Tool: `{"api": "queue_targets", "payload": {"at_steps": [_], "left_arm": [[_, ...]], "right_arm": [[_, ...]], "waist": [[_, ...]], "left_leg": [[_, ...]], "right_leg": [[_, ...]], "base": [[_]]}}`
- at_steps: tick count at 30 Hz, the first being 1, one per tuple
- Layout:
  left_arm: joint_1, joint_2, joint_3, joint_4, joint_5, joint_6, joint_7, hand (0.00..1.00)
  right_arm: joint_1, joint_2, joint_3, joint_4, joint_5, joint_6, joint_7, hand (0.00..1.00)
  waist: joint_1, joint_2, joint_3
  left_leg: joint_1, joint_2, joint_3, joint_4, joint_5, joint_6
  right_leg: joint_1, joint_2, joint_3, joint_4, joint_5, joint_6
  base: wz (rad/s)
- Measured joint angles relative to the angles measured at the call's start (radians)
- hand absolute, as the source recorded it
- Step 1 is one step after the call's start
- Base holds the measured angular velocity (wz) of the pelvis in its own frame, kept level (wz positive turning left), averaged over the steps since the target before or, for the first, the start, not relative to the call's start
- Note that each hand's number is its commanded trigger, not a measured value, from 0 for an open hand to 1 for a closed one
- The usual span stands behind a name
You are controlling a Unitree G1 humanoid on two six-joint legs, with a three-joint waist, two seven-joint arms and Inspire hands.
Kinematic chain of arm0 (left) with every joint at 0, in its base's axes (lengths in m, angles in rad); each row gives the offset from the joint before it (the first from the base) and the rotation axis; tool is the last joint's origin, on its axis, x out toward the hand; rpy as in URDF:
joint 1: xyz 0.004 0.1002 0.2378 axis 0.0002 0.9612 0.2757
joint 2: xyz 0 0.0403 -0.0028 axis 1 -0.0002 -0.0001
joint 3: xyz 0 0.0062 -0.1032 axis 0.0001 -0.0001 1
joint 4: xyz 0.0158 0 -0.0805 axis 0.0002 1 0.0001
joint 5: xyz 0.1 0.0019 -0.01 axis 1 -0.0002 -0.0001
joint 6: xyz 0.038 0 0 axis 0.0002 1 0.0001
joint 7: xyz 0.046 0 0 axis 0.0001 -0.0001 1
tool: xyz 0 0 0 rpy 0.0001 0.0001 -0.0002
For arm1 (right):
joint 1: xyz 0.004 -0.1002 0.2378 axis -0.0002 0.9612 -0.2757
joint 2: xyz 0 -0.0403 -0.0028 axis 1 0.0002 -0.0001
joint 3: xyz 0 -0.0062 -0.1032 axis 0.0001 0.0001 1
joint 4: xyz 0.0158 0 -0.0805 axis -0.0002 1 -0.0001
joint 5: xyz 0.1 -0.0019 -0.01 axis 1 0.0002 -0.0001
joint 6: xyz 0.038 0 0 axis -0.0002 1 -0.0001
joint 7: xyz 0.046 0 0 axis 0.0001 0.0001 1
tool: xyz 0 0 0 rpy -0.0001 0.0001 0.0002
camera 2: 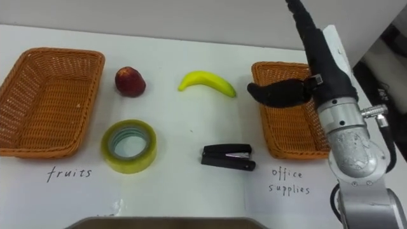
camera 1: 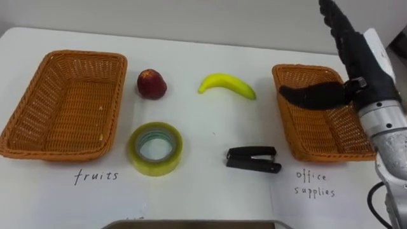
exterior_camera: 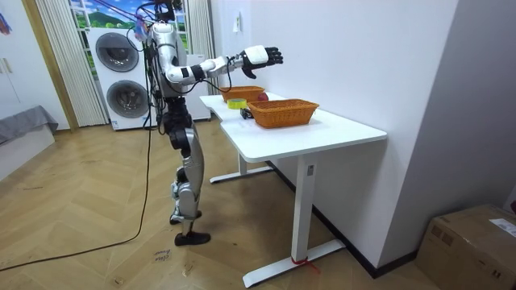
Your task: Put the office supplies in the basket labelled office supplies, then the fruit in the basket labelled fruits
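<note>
Left eye view: right hand (camera 1: 359, 60) raised over the office-supplies basket (camera 1: 318, 130), fingers straight, holding nothing.
Fingertips are cut off at the top of the view, and the forearm hides the basket's right rim. Apple (camera 1: 151, 84) and banana (camera 1: 227, 84) lie mid-table (camera 1: 203, 117). Tape roll (camera 1: 172, 152) and stapler (camera 1: 253, 159) lie nearer the front edge. The fruit basket (camera 1: 63, 105) sits at the left edge.
</note>
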Motion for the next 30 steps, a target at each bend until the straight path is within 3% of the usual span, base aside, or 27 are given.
{"api": "queue_targets", "payload": {"at_steps": [10,18,30], "left_arm": [[-0.007,0.01,-0.005,-0.043,0.0,-0.001,-0.017,0.0],[-0.028,0.011,-0.005,-0.073,0.0,-0.004,-0.018,0.0],[-0.043,0.01,0.007,-0.072,0.0,-0.004,-0.049,0.0]], "right_arm": [[0.0,0.0,0.003,0.002,-0.106,0.001,0.126,0.0],[0.0,0.0,0.034,0.024,-0.148,0.041,0.237,0.0],[0.002,0.0,0.034,0.024,-0.234,0.065,0.38,0.0]], "waist": [[0.01,-0.005,0.0036],[0.035,-0.007,0.0047],[0.057,-0.003,0.0078]], "left_leg": [[-0.014,-0.002,-0.004,-0.002,0.0,0.0],[-0.012,-0.001,0.0,-0.004,0.0,0.0],[-0.01,0.0,0.004,-0.007,0.0,0.0]], "right_leg": [[-0.007,0.007,0.004,-0.003,0.002,0.002],[-0.011,0.009,0.009,-0.004,0.002,0.002],[-0.007,0.01,0.007,-0.002,0.003,0.001]], "base": [[0.01],[0.0],[-0.01]]}}
